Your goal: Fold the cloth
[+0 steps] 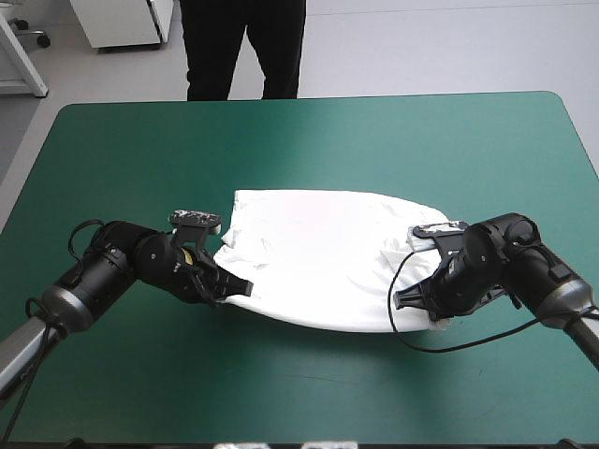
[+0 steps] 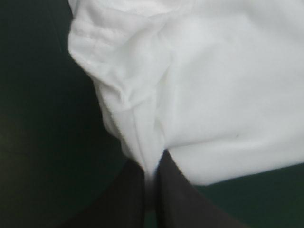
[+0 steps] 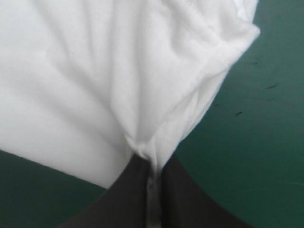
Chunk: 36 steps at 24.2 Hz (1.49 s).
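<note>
White cloth is what you see first: the T-shirt (image 1: 328, 257) lies spread out near the middle of the table (image 1: 309, 131), a little closer to the table's near edge than to its far one. Each arm has hold of one corner on the side toward the table's near edge. The left gripper (image 1: 227, 281) is clamped on the corner toward the table's left edge. In its own wrist view the two black fingers (image 2: 123, 204) are almost together, with a thin pinch of cloth squeezed between them. The right gripper (image 1: 414, 297) does the same at the corner toward the table's right edge, and the cloth bunches into little pleats right where it bites. I think they hold two corners at once so the edge between them comes up even and does not twist. That edge hangs in a soft curve between the two grips, while the rest of the T-shirt rests flat on the table. My guess is that the next thing is to carry both corners together toward the table's far edge, so the T-shirt lands doubled over. If one arm went faster, the fold could come out crooked.
</note>
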Motion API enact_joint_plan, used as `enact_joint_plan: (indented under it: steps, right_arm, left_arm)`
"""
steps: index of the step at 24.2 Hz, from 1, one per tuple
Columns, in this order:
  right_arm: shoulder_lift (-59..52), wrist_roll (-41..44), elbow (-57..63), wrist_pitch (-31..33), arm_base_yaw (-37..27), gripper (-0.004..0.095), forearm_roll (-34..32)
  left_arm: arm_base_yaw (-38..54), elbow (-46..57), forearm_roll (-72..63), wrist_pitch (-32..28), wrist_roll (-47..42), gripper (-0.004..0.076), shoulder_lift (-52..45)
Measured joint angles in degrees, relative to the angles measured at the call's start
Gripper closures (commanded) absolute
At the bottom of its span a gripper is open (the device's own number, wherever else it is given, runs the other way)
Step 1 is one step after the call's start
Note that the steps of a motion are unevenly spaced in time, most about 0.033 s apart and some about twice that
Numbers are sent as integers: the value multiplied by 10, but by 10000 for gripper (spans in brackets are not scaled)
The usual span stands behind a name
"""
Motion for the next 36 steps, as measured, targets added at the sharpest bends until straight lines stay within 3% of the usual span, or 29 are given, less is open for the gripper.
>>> enact_joint_plan:
  steps: [7,16,20,24,26,30,36]
  right_arm:
    - [-3,13,-51,0,0,925,-36]
    - [29,135,-83,-159,-1,925,-253]
    - [92,148,-107,-232,-35,925,-264]
    - [167,143,-162,-259,-67,918,-258]
    - [199,129,-189,-260,-72,876,-250]
    - [258,73,-237,-250,-75,695,-188]
    - [303,-14,-280,-194,-75,371,-101]
  left_arm:
    - [0,-65,29,-1,-10,733,0]
    - [-1,-94,102,-147,-54,733,60]
    - [-1,-140,134,-193,-56,733,135]
    - [-1,-183,149,-218,-56,733,212]
    - [-1,-197,150,-223,-56,733,240]
    - [-1,-219,151,-231,-56,712,290]
    - [-1,-237,165,-219,-56,529,341]
